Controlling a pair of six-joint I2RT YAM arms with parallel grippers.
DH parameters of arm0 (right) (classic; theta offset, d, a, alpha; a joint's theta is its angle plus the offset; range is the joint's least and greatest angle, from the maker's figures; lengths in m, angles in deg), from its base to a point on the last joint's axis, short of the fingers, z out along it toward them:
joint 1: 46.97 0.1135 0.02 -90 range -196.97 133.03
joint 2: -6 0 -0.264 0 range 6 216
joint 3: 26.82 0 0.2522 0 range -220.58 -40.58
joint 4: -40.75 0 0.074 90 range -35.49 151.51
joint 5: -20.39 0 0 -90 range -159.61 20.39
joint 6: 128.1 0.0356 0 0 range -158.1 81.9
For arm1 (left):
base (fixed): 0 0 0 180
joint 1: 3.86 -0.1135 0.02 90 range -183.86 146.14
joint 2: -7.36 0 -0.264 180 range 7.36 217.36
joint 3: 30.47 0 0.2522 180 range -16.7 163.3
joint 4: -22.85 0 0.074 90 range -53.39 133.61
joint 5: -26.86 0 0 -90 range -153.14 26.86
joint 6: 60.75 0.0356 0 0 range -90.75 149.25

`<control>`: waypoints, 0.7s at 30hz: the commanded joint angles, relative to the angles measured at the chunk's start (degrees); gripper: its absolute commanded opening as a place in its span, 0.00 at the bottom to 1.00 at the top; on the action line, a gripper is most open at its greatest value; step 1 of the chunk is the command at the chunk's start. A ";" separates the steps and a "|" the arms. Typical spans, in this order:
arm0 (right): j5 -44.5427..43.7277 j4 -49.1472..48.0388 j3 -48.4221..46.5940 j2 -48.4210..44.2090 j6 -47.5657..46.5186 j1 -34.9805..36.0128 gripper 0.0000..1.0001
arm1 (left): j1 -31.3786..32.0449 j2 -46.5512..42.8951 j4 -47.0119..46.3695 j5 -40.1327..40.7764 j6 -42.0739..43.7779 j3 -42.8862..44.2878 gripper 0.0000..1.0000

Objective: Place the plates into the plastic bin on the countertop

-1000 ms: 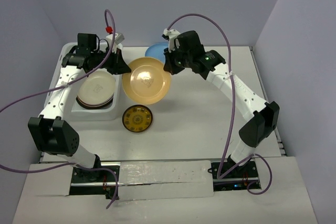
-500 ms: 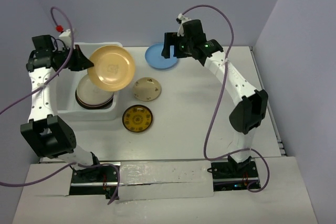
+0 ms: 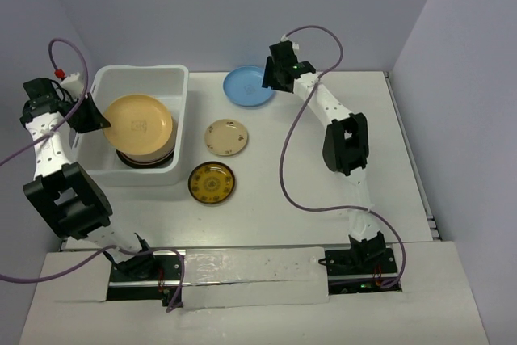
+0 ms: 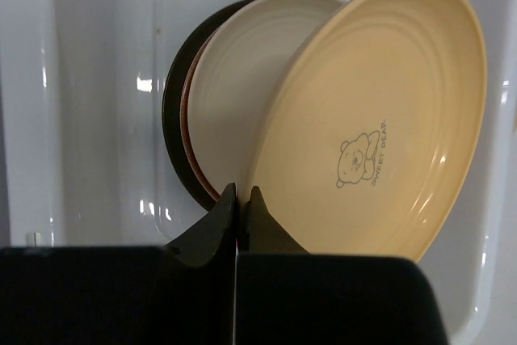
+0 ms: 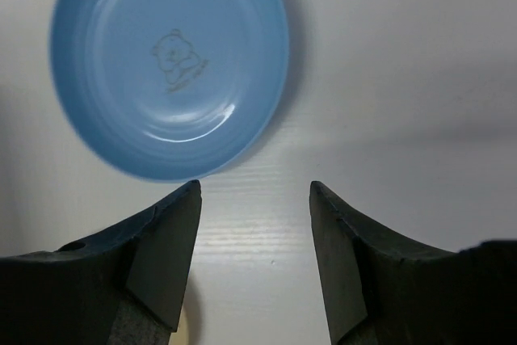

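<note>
Now carried left off the worktop [image 3: 307, 167], the orange plate [image 3: 139, 119] hangs tilted over the stack [image 4: 234, 94] inside the plastic bin [image 3: 141, 74], rim clenched in the left fingers [image 4: 218, 216] and ready for release, while the right fingers [image 5: 166, 232], spread empty, have moved over the far blue plate [image 5: 170, 62].

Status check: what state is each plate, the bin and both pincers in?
Orange plate: held at rim, tilted over stack.
Stack: in bin.
Blue plate: on table, free.
Cream plate: on table.
Gold plate: on table.
Left pincer: shut on orange plate.
Right pincer: open, empty.
</note>
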 commanded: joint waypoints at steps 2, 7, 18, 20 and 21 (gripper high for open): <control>-5.42 0.38 -4.62 4.90 2.90 -0.50 0.60 | -0.12 0.61 -3.09 2.98 0.17 -1.39 0.00; -5.42 -1.71 -5.66 8.15 5.88 -0.59 0.60 | -0.19 2.03 -3.18 3.96 -0.44 -3.53 0.00; 5.55 -7.84 -3.65 11.57 16.43 -3.18 0.59 | -0.57 2.69 -3.54 4.49 -1.44 -4.50 0.56; 7.43 -9.14 -3.57 12.20 18.29 -3.89 0.59 | -0.65 2.52 -3.21 4.19 -2.27 -4.01 0.79; 7.88 -9.43 -3.81 12.64 19.09 -4.16 0.59 | -0.61 2.52 -2.86 4.03 -2.39 -3.50 0.88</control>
